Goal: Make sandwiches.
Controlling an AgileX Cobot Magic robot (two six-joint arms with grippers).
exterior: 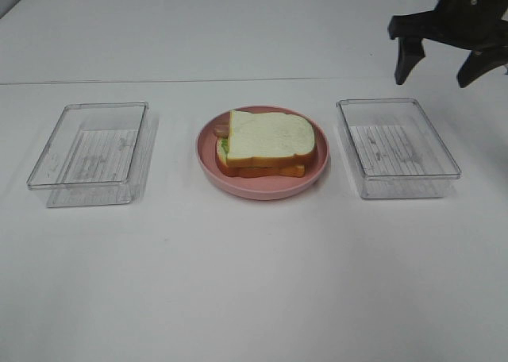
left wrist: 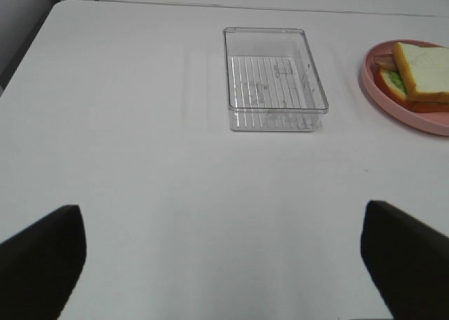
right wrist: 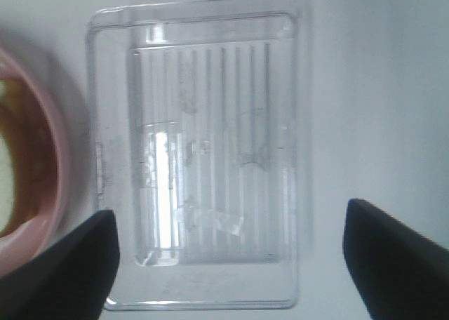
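Assembled sandwich rests on pink plate between two empty clear trays. Right gripper hovers wide open, empty; left gripper likewise. Stacking appears complete; next, probably retreat.

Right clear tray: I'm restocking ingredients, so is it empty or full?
Empty: the right clear tray shows only its bare ribbed floor.

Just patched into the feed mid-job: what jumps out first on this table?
The sandwich draws the eye first: white bread over green lettuce and brown filling, on a pink plate at the table's middle. A clear empty tray sits on each side, the left tray and the right tray. The right end effector hangs open above and behind the right tray, holding nothing.
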